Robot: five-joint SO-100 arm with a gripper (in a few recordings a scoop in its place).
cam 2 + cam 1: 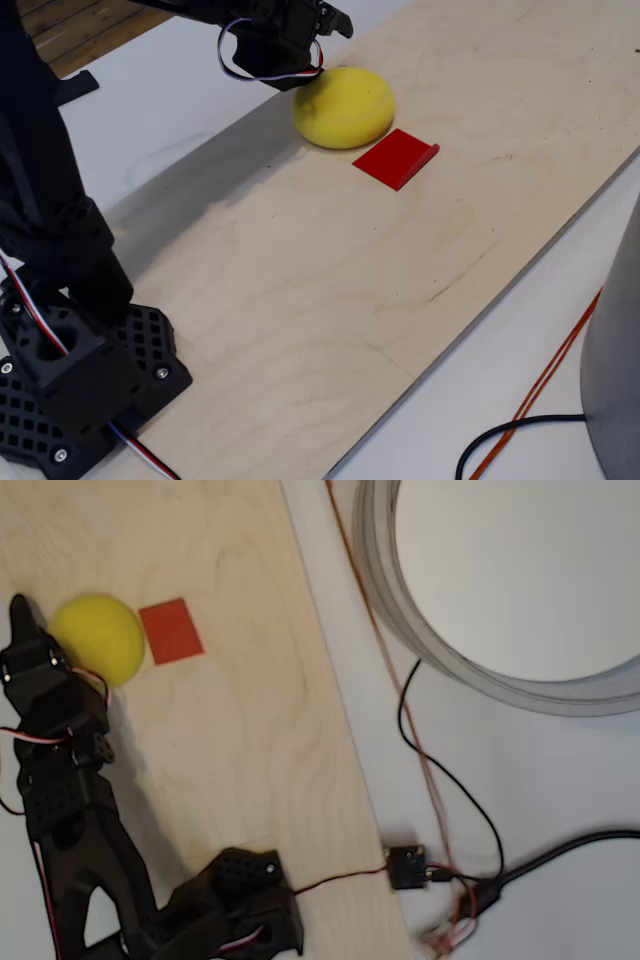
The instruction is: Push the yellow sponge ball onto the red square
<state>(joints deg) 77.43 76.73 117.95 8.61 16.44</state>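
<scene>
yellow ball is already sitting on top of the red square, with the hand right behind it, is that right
Not quite. The yellow ball is not on the red square: it lies beside it on the wooden board, the square uncovered, as the overhead view shows; whether their edges touch is unclear. The rest holds: the hand is right behind the ball, on the side away from the square.

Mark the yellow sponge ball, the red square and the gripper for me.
yellow sponge ball (98,638): overhead view, middle of its top.
red square (394,157): fixed view, centre of the patch.
gripper (322,22): fixed view, fingertips beside the ball.
</scene>
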